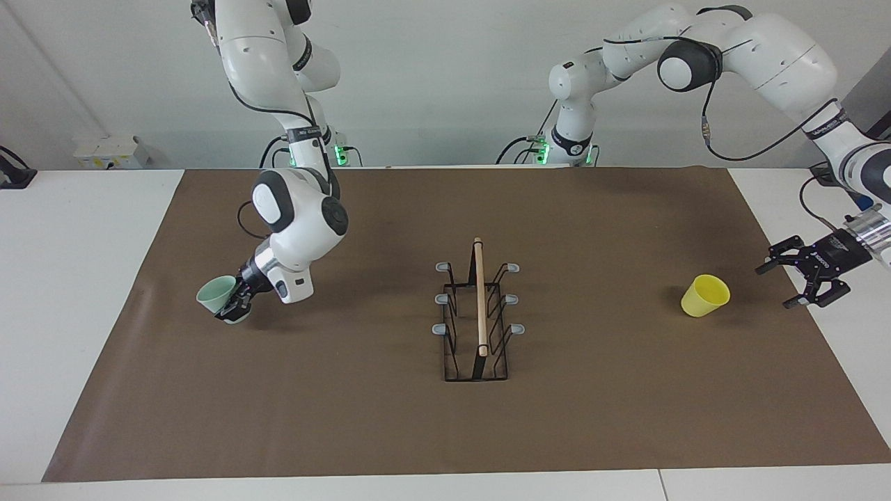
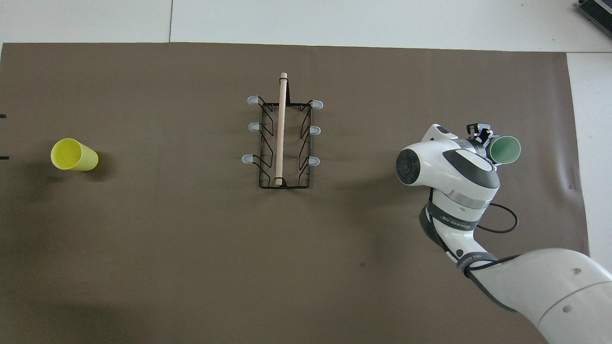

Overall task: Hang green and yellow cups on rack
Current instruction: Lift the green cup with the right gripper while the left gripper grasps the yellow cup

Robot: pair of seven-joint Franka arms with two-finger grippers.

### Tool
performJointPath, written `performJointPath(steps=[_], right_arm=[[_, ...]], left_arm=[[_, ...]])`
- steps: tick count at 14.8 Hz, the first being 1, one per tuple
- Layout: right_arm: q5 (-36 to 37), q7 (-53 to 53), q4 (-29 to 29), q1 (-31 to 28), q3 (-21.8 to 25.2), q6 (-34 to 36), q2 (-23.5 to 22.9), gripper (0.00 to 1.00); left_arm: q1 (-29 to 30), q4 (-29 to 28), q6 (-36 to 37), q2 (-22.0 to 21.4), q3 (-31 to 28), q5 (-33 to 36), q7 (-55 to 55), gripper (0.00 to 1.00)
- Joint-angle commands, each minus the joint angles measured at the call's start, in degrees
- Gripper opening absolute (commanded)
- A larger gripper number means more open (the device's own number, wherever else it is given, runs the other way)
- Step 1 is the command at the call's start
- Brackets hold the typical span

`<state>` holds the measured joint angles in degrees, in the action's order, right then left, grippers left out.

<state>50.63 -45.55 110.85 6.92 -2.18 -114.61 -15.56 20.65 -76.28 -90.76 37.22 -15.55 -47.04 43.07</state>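
- Facing view: the right gripper (image 1: 233,306) holds the green cup (image 1: 217,293) across its body, the fingers (image 1: 241,295) closed on its sides, the cup tilted with its mouth turned toward the right arm's end of the worktop (image 1: 83,292).
- The cup sits low over the brown mat (image 1: 592,417); whether its base touches the mat cannot be told.
- The rack (image 1: 477,320) stands at the mat's middle, its wooden rod (image 1: 480,296) running along the top and its grey-tipped prongs (image 1: 443,299) all bare.
- The yellow cup (image 1: 704,295) stands upright on the mat toward the left arm's end, well apart from the rack.
- The left gripper (image 1: 804,278) hangs just beside that cup at the mat's edge, its fingers spread and holding nothing.
- Overhead view: the right arm's wrist covers most of its gripper (image 2: 484,138); the green cup (image 2: 504,150) shows its open mouth upward.
- The rack (image 2: 283,143) stands between the two cups, with the yellow cup (image 2: 74,155) upright near the mat's end. The left gripper is out of this view.
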Motion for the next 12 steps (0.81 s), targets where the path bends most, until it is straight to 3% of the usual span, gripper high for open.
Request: performJointPath(steps=[1, 4, 6, 8, 10, 12], right_arm=[[-14.28, -5.94, -1.24, -2.0, -0.54, -1.58, 4.12, 0.0], [-28.25, -5.6, -2.04, -2.34, -0.54, -1.49, 7.02, 0.0], [-40.28, -5.34, -2.04, -3.4, -0.45, -1.75, 8.87, 0.0], [-51.11, -5.25, -1.95, -4.63, -0.37, -4.46, 10.28, 0.0], [-61.11, -5.25, -1.77, -5.25, -0.45, -8.58, 10.37, 0.0], [-70.28, -5.34, -0.2, -4.55, -0.45, -13.68, 10.46, 0.0]], left_arm=[[-0.44, -11.75, -7.29, -5.56, 1.66, -1.12, 1.67, 1.0], [0.96, -20.99, -13.37, -9.0, 3.77, -2.61, 2.54, 1.0], [0.97, -23.21, -13.65, -9.71, 4.64, -3.84, 3.33, 1.0], [1.14, -26.36, -16.01, -10.67, 5.0, -4.28, 5.0, 1.0], [1.23, -31.02, -17.16, -12.34, 5.0, -10.58, 5.01, 1.0], [0.97, -34.89, -20.31, -13.48, 5.26, -12.45, 4.66, 1.0]])
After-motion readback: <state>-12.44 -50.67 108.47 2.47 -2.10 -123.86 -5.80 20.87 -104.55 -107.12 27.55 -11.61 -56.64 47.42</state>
